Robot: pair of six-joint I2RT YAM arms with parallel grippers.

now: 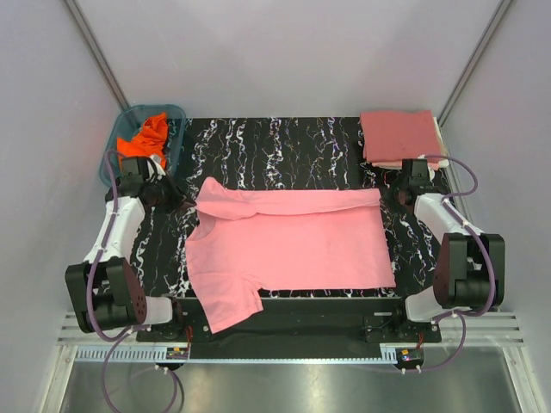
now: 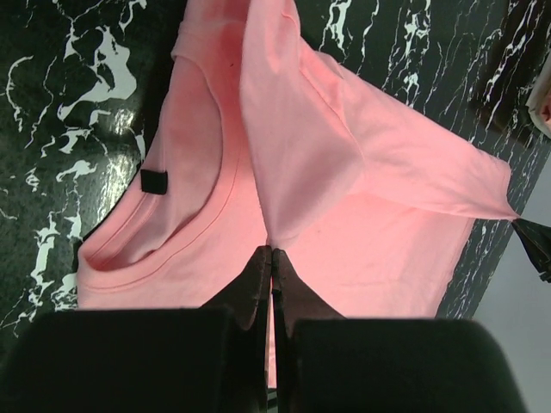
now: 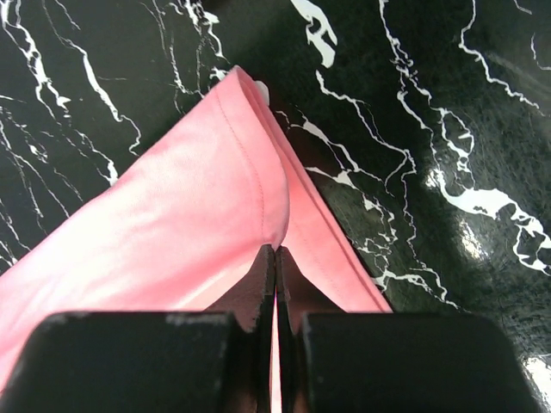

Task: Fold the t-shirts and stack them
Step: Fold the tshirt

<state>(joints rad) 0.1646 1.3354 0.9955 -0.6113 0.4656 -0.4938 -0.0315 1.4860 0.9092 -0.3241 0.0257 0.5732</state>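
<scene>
T-shirts visible: one pink shirt (image 1: 293, 245), one orange shirt (image 1: 153, 131), one rose-red shirt (image 1: 400, 136).

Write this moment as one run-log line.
left tool: shut on pink shirt; right tool: shut on pink shirt; far edge folded over

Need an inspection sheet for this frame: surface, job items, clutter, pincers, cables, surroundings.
Surface: black white-veined marble-pattern tabletop, glossy.
Job's things: light pink cotton t-shirt spread out centre, far edge lifted and folded over. Rose-red folded t-shirt at the far right corner, with a cream cloth edge showing under it. Bright orange t-shirt crumpled in the teal plastic basket, far left.
Clutter: nothing seen.
Grippers: left pincer shut on the pink shirt near the collar; right pincer shut on its opposite far corner.
Cables: purple cables loop along both arms, off the cloth.
Surroundings: pale grey walls; metal rail at the near edge.
</scene>
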